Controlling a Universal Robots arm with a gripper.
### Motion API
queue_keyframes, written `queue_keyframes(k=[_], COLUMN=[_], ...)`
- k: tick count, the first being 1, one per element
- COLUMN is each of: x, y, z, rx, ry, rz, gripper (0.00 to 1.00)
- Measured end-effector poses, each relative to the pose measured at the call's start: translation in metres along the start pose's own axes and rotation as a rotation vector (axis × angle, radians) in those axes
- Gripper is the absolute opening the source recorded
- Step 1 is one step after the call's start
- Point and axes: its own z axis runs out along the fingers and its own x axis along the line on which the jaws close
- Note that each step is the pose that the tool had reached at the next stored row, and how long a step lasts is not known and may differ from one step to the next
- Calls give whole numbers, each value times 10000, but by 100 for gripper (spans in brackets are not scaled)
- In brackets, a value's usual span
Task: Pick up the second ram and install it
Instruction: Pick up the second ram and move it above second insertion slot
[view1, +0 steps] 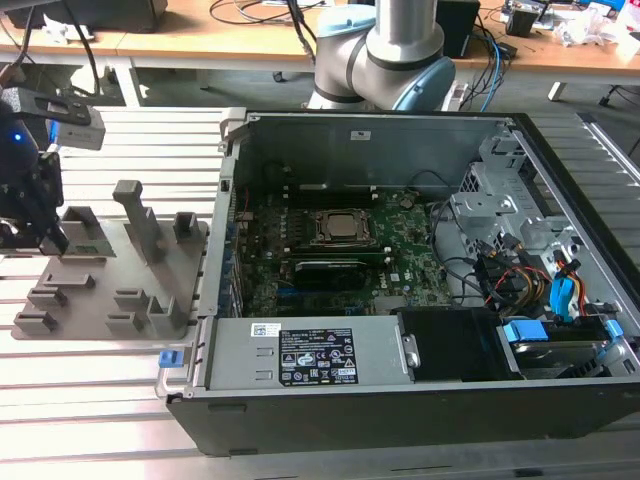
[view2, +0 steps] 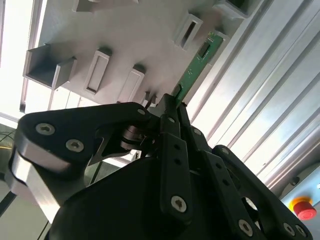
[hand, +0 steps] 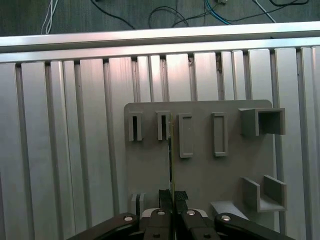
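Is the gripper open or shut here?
Shut on the second ram: in the second wrist view the stick runs out from between the fingertips of the gripper; in the first wrist view they pinch its edge.

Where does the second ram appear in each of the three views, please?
Exterior view: the second ram sits at the exterior view's left, in the grey holder tray, by the pincer.
Second wrist view: a green strip reaching out from the pincer.
First wrist view: a thin edge-on line running into the pincer.
Shared landmark: the grey holder tray.
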Motion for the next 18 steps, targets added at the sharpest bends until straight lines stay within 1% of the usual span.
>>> queue_keyframes(k=[3, 4, 5, 8, 9, 11, 13, 14, 18], x=[-2, -3, -4, -5, -6, -7, -8, -10, -12], y=[0, 0, 0, 1, 1, 1, 1, 1, 1], z=[-68, -110, -134, -186, -218, -247, -302, -351, -440], rx=[0, 1, 1, 0, 0, 0, 0, 1, 0], ry=[0, -1, -1, 0, 0, 0, 0, -1, 0], rz=[0, 0, 0, 0, 0, 0, 0, 0, 0], gripper=[14, 14, 14, 14, 14, 14, 14, 14, 14])
